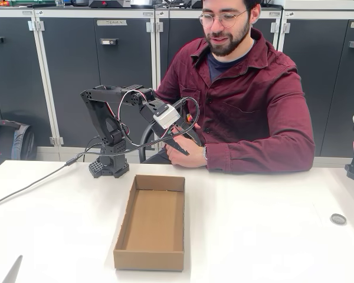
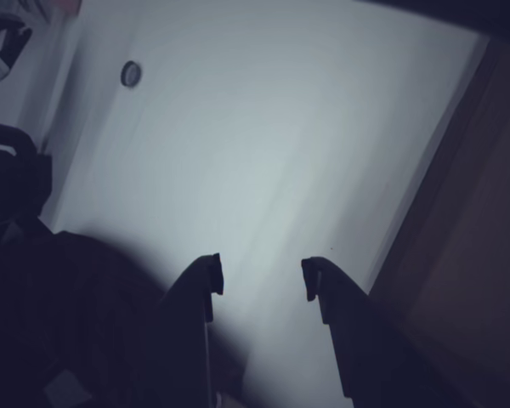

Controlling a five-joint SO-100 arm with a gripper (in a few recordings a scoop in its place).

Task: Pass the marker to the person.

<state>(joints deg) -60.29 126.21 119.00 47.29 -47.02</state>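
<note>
A shallow oblong box (image 1: 151, 223) of plain brown cardboard, open on top, lay nearest on the smooth white table (image 1: 265, 236), its matte inside bare. To the right a small round grey disc (image 1: 338, 219) sat flat on the tabletop; the wrist view showed it as a small ring (image 2: 131, 74) far across the pale surface. Behind the box stood the arm (image 1: 109, 127), black angular plastic with looped cables and a white block near the wrist, reaching right toward the person (image 1: 248, 94). The gripper (image 1: 178, 143) pointed down at the table's far edge, just beside the person's hand (image 1: 186, 154). In the wrist view its two dark, tapered fingers (image 2: 206, 285) stood apart with only the white table between them. The marker could not be made out in either view. The person sat behind the table in a soft maroon shirt. Behind him ran flat dark cabinet doors (image 1: 94, 71) in pale frames.
</note>
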